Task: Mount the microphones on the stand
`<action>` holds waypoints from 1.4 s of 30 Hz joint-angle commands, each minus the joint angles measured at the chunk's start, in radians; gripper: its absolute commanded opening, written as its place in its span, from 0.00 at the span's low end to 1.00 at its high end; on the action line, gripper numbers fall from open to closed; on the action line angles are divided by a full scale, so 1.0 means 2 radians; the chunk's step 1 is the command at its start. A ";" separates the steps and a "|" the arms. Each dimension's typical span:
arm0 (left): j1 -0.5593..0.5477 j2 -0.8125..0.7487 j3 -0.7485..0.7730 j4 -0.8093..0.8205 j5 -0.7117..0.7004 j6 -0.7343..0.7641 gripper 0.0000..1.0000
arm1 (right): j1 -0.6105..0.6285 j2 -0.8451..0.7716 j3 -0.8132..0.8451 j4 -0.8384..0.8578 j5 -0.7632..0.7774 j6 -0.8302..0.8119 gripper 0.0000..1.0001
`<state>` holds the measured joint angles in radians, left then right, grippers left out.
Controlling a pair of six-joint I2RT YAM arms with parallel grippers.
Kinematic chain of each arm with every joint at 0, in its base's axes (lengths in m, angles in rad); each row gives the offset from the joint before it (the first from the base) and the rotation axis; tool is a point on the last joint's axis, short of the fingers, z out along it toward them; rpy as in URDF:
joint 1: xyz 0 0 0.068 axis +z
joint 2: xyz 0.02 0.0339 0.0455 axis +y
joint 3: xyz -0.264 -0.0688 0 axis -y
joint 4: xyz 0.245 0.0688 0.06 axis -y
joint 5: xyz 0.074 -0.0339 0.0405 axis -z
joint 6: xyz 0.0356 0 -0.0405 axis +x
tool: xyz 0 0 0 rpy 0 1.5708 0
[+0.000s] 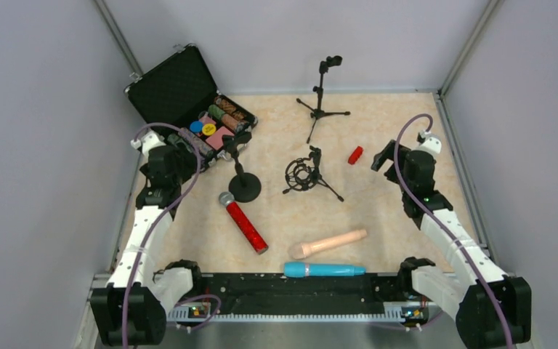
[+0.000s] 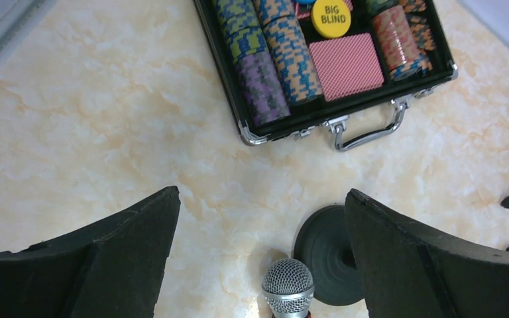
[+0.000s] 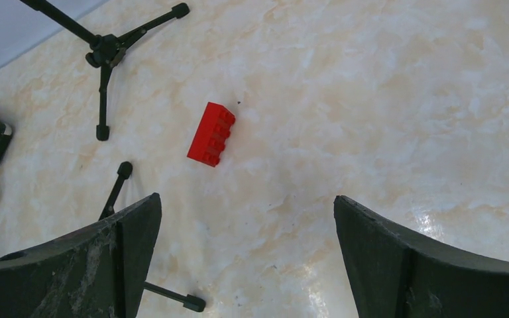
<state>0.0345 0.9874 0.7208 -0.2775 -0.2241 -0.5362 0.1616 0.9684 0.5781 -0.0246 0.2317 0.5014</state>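
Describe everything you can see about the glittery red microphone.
The red microphone is a handheld stick with a glittery red body, apparently plastic, and a rounded silver mesh head with a silver band beneath it. It lies flat on the marbled beige table, not attached to anything, with its head pointing far-left and its tail near-right. The head sits right beside the black round base of a stand; whether they touch is unclear. Nothing grips it.

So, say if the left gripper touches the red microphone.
Apart. Left wrist view: red microphone head lies on the table well below the open left gripper.
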 commanded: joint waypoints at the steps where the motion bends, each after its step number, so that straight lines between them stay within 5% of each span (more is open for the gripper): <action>1: 0.002 -0.018 0.038 -0.021 -0.014 0.008 0.99 | 0.003 -0.020 0.028 -0.015 -0.023 0.001 0.99; 14: 0.001 -0.031 0.020 -0.063 0.101 -0.046 0.99 | 0.003 -0.018 0.032 -0.065 -0.142 -0.020 0.99; 22: 0.002 -0.024 0.017 -0.101 0.109 -0.071 0.99 | 0.013 -0.020 0.030 -0.064 -0.238 -0.025 0.99; 35: 0.001 -0.020 0.010 -0.096 0.135 -0.080 0.99 | 0.130 0.014 0.086 -0.056 -0.242 -0.031 0.98; 42: 0.002 -0.020 0.009 -0.096 0.136 -0.080 0.99 | 0.177 0.051 0.115 -0.058 -0.240 -0.045 0.85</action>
<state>0.0341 0.9497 0.7422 -0.4923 0.0372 -0.6865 0.4667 1.0286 0.7387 -0.1635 -0.2409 0.4385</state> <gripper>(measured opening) 0.986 0.884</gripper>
